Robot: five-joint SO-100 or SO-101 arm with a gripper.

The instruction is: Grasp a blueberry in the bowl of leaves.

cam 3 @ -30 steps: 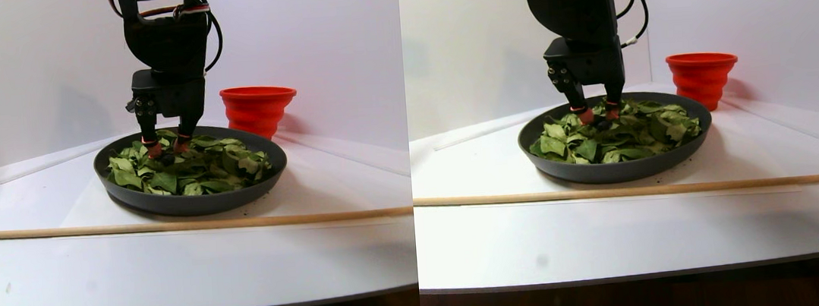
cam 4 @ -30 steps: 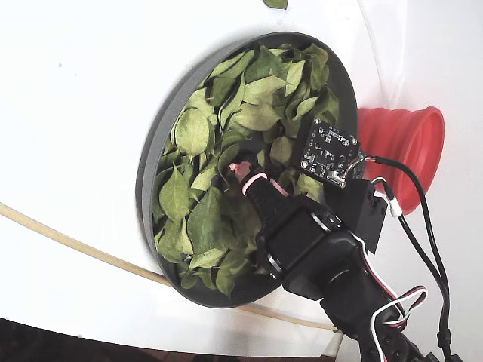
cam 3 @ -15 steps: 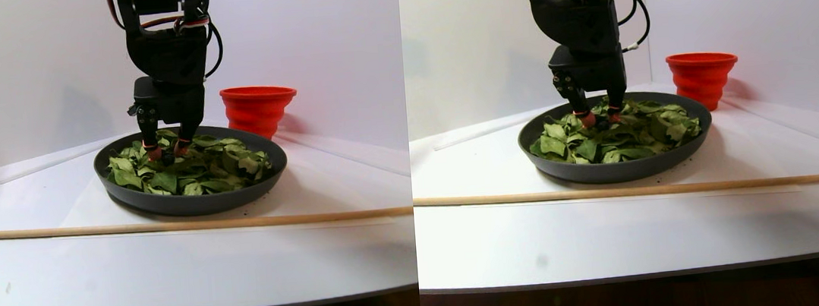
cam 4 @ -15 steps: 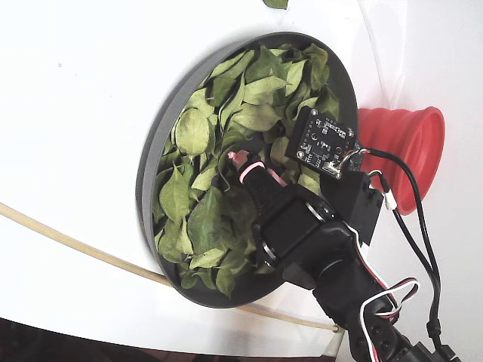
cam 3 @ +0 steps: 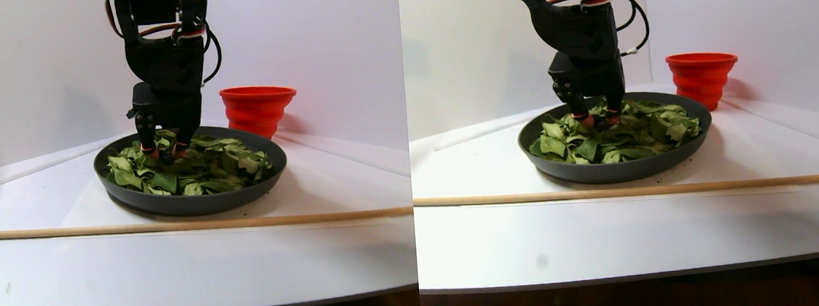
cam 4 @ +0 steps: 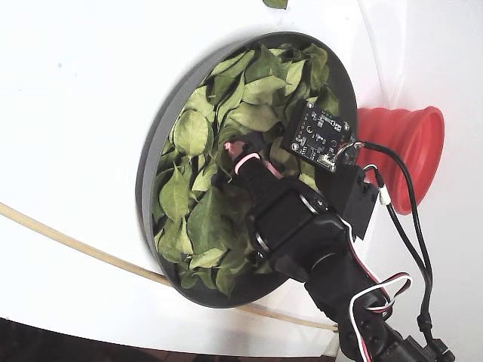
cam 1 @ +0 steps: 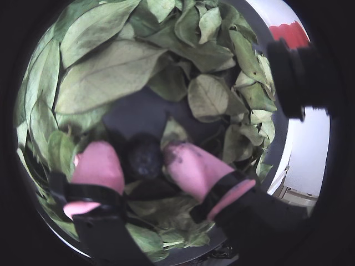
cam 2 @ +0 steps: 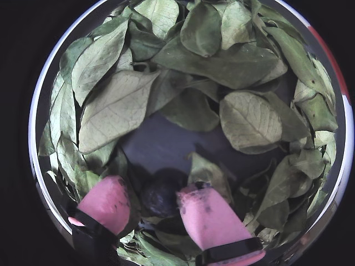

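Observation:
The blueberry (cam 1: 144, 157) is a small dark round berry lying on a bare patch of the dark grey bowl (cam 1: 138, 111). It also shows in the other wrist view (cam 2: 161, 195). Green leaves (cam 1: 111, 72) ring the patch and fill the rest of the bowl (cam 2: 36, 111). My gripper (cam 1: 138, 151) is down in the bowl with its pink fingertips (cam 1: 100, 163) on either side of the berry. In the other wrist view the gripper (cam 2: 151, 189) is open: the right pad is at the berry and a narrow gap remains on the left. In the stereo pair view the gripper (cam 3: 160, 149) dips into the leaves (cam 3: 220, 166) at the bowl's left.
A red ribbed cup (cam 3: 258, 106) stands just behind the bowl (cam 3: 192, 206), and shows beside it in the fixed view (cam 4: 411, 151). A thin wooden stick (cam 3: 156, 226) lies across the white table in front of the bowl. One stray leaf (cam 4: 276, 3) lies outside the bowl.

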